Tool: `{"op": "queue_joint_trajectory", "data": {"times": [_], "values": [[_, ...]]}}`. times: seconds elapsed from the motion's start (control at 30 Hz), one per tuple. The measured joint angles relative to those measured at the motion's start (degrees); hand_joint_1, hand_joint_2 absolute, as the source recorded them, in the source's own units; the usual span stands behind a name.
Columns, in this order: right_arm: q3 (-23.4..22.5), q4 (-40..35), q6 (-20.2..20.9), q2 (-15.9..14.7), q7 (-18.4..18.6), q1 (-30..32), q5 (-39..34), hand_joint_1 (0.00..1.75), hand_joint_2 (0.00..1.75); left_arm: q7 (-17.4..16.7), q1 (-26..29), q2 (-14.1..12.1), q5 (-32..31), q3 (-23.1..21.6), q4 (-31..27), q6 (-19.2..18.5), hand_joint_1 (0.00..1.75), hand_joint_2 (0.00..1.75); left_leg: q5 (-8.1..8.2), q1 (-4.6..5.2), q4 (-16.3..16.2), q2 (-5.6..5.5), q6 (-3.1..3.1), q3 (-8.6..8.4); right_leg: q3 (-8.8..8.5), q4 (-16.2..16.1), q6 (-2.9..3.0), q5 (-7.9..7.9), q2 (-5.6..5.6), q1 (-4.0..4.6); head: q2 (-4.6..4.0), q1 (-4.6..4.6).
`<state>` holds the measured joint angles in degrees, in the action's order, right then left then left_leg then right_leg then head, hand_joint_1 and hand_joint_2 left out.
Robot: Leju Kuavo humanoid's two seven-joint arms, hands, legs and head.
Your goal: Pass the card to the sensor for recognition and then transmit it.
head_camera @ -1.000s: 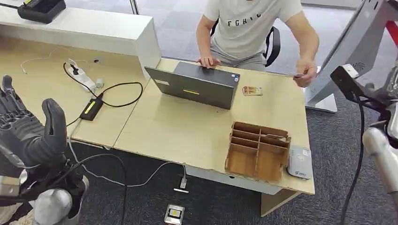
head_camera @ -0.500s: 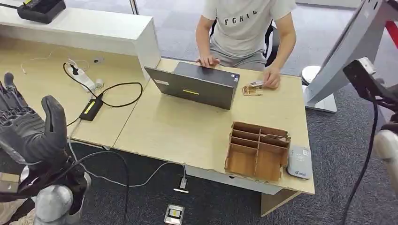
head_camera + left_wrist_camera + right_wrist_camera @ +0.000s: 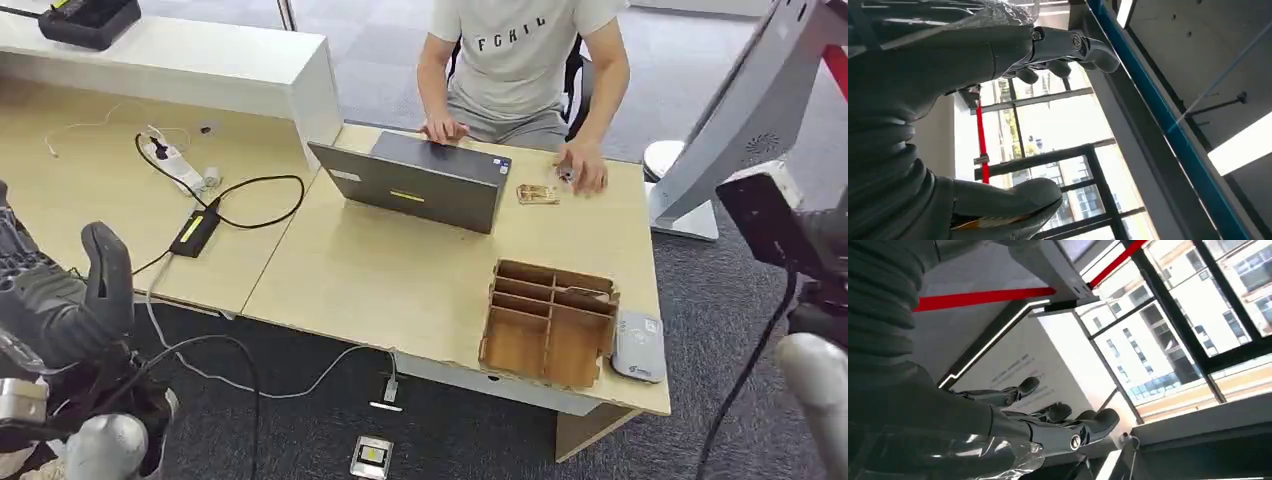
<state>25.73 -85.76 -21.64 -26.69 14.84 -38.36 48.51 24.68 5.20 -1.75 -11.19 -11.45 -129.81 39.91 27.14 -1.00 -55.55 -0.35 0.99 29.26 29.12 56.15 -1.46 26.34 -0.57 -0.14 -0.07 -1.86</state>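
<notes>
Card (image 3: 537, 194): lying flat on the bench (image 3: 400, 270) beside the laptop (image 3: 420, 180), just by the person's hand (image 3: 582, 166), which is resting on the bench next to it.
Sensor (image 3: 638, 347): sitting at the bench's near right corner, just beside the organizer (image 3: 548, 322), well apart from the card.
Left hand (image 3: 60, 300): hanging off the bench's near left side, fingers apart and holding nothing; the left wrist view (image 3: 998, 125) is showing thumb and fingers spread with only windows between them.
Right hand (image 3: 1013, 415): fingers stretching apart, gripping nothing, set against a wall and windows in the right wrist view.
Person (image 3: 520, 60): sitting behind the bench, other hand lying at the laptop's far edge.
</notes>
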Motion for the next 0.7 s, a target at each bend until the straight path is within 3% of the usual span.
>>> {"op": "queue_joint_trajectory", "data": {"times": [0.2, 0.37, 0.47, 0.7], "values": [[0.2, -12.8, -3.2, 0.3, -2.5, 12.7, -8.1, 0.0, 1.75, -0.7, 1.9, 0.8, -0.5, 1.6, -1.4, 0.0, 0.0, 1.75, 0.01, -0.01, 0.0, -0.06, -0.02, -0.01, -0.03, 0.0, 0.02, 0.03, 0.01, 0.02, 0.0, 0.0], [0.2, -21.9, -6.0, 1.5, -7.7, 23.0, -12.6, 0.0, 1.75, 0.7, 3.1, 1.6, -0.4, 3.1, -2.2, 0.0, 0.0, 1.75, 0.02, -0.01, 0.1, -0.03, -0.02, 0.01, -0.05, 0.0, 0.03, 0.04, 0.0, 0.02, 0.0, -0.02], [0.3, -23.6, -6.4, 2.9, -10.6, 25.3, -14.6, 0.0, 1.75, 1.1, 3.5, 2.1, -1.0, 3.5, -3.0, 0.0, 0.0, 1.75, 0.02, -0.01, 0.1, -0.01, -0.02, -0.04, -0.07, 0.0, 0.03, 0.04, -0.02, 0.02, 0.0, 0.02], [0.9, -25.4, -4.2, 4.9, -12.0, 26.9, -15.7, 0.0, 1.75, 0.7, 4.3, 2.4, -1.1, 4.4, -4.3, 0.0, 0.0, 1.75, 0.0, -0.01, 0.1, 0.0, -0.02, -0.07, -0.09, 0.0, 0.05, 0.02, 0.0, 0.02, 0.0, 0.02]]}}
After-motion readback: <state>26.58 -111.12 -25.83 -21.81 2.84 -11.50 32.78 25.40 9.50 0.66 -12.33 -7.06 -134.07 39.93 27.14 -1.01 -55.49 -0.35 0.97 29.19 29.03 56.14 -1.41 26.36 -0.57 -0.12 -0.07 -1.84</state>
